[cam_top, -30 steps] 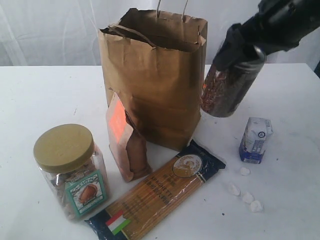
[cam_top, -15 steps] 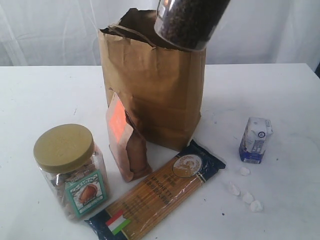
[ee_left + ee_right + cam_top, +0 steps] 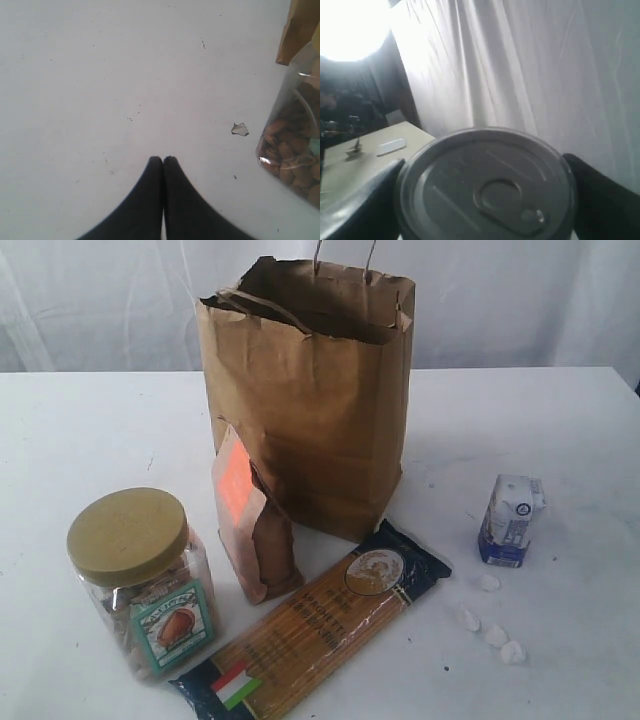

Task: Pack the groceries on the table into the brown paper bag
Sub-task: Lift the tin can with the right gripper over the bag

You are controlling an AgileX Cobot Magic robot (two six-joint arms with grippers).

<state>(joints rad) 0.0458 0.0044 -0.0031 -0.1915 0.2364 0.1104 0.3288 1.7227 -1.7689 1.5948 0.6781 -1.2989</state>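
While right gripper [image 3: 485, 197] clamps the dark round metal tin [image 3: 485, 172] between its jaws, left gripper [image 3: 163, 162] hangs with jaws pressed together, empty | large flat white tabletop [image 3: 100, 75] beneath those jaws | gold-lidded clear plastic jar [image 3: 294, 150] near them, to one side, not touching.

The black end effector [image 3: 163, 159] has its tips pressed together above the speckled white counter [image 3: 100, 75], near a clear nut-filled jar [image 3: 292, 150].

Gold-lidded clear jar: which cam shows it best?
Exterior view: the whole gold-lidded clear plastic jar, lid and label, unobstructed. Left wrist view catches only part of the jar at the frame edge. Right wrist view misses it.
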